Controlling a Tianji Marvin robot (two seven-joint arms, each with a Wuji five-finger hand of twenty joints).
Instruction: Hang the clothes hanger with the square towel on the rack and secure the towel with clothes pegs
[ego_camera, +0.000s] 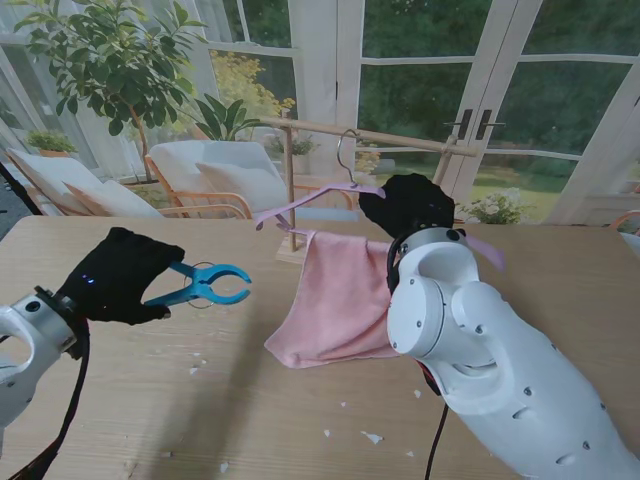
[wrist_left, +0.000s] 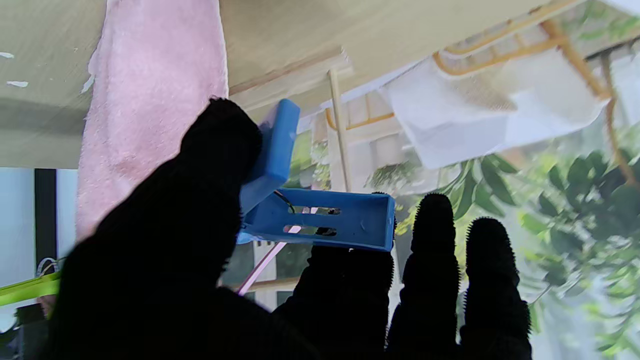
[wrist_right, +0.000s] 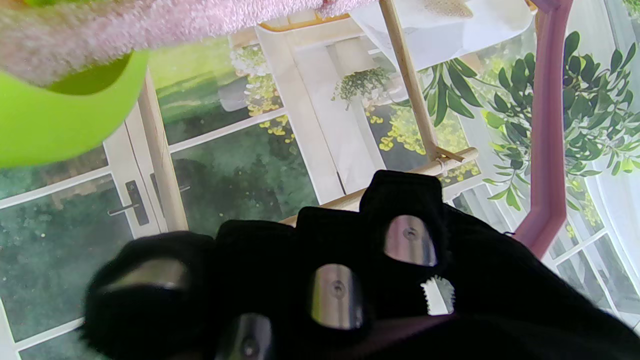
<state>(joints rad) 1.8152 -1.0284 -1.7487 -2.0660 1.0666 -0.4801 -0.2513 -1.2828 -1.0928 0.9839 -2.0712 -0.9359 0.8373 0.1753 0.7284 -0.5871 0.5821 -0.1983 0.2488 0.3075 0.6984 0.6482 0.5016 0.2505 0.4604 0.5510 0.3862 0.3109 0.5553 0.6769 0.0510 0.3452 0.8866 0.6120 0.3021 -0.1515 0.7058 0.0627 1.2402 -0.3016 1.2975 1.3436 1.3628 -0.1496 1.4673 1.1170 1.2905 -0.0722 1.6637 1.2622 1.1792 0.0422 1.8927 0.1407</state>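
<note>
- Looking down from the stand view, the pink plastic clothes hanger (ego_camera: 318, 199) is being held up in front of the wooden rod rack (ego_camera: 372, 133) near the desk's far edge, so hanging isn't done yet. The one pink square towel (ego_camera: 335, 300) is draping from it down to the light wooden desk (ego_camera: 140, 400). The black-gloved left hand (ego_camera: 122, 276), toward the left edge, is squeezing one blue plastic clothes peg (ego_camera: 200, 284), its jaws spread, well apart from the towel. The right hand (ego_camera: 408, 207) is holding the hanger's right arm.
- Viewing from the left wrist, thumb and fingers (wrist_left: 330, 280) are pinching that peg's handles.
- Viewing from the right wrist, the fingers are curling closed, seemingly round the hanger bar. One green peg (wrist_right: 60, 120) is seemingly already gripping the towel; the blue one is still waiting.
</note>
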